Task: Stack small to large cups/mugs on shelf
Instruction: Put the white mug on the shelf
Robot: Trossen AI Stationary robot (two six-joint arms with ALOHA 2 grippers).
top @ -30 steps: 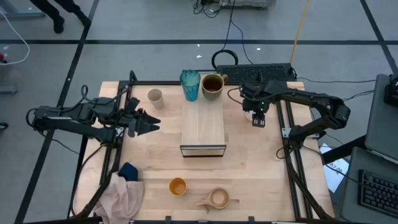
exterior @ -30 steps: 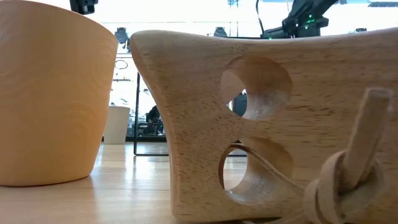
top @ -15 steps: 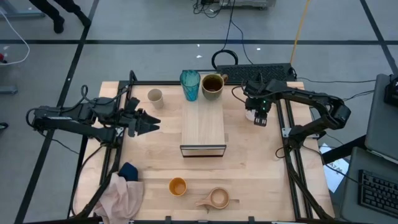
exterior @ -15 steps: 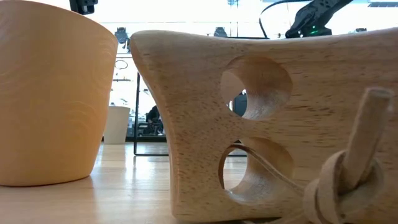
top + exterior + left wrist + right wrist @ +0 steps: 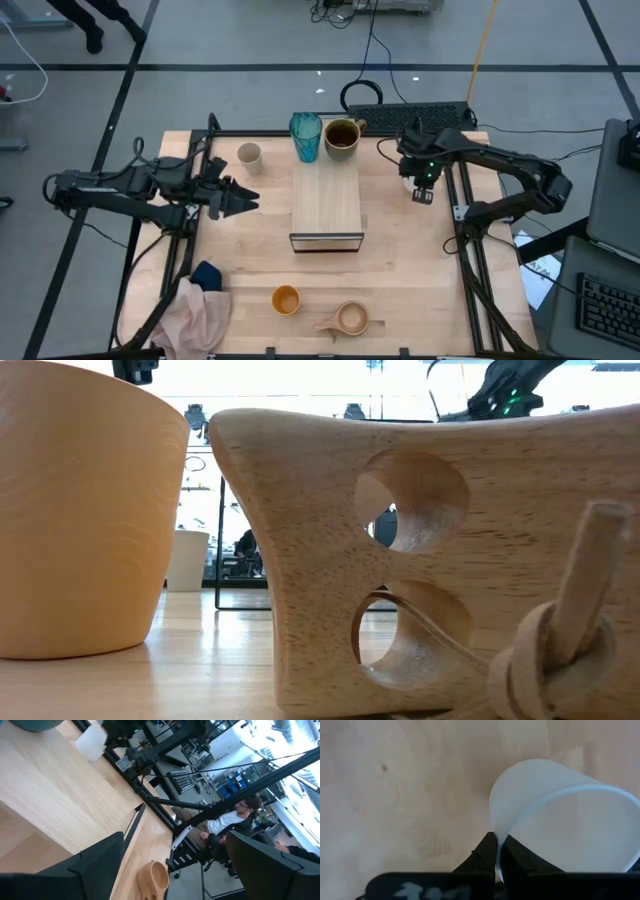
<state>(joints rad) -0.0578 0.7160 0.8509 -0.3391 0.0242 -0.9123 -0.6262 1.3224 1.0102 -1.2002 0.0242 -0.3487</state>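
Your table (image 5: 400, 270) carries everything here. The largest piece on it is the shelf (image 5: 326, 203), a long light-wood box lying down the middle, its dark open end facing the near edge and its flat top holding the tumbler and a mug.

At the far end of the shelf stand the teal tumbler (image 5: 306, 136) and, just beside it toward the right edge, the dark olive mug (image 5: 342, 138); both stand on top of the shelf. The white mug (image 5: 565, 820) is near the far right corner, and your right end effector (image 5: 498, 851) is pinching its rim, one finger inside the wall and one outside. In the high view that end effector hides most of the mug.

Near the near edge, the tan wooden handled cup (image 5: 347, 320) sits slightly right of centre, with the small orange cup (image 5: 286, 299) just beside it toward the left edge. The small beige cup (image 5: 249, 156) stands alone toward the far left, well apart from the tumbler.

Your left end effector (image 5: 247, 202) hangs over the left part of the table, fingers spread, gripping nothing. A crumpled cloth (image 5: 195, 310) lies at the near left corner.
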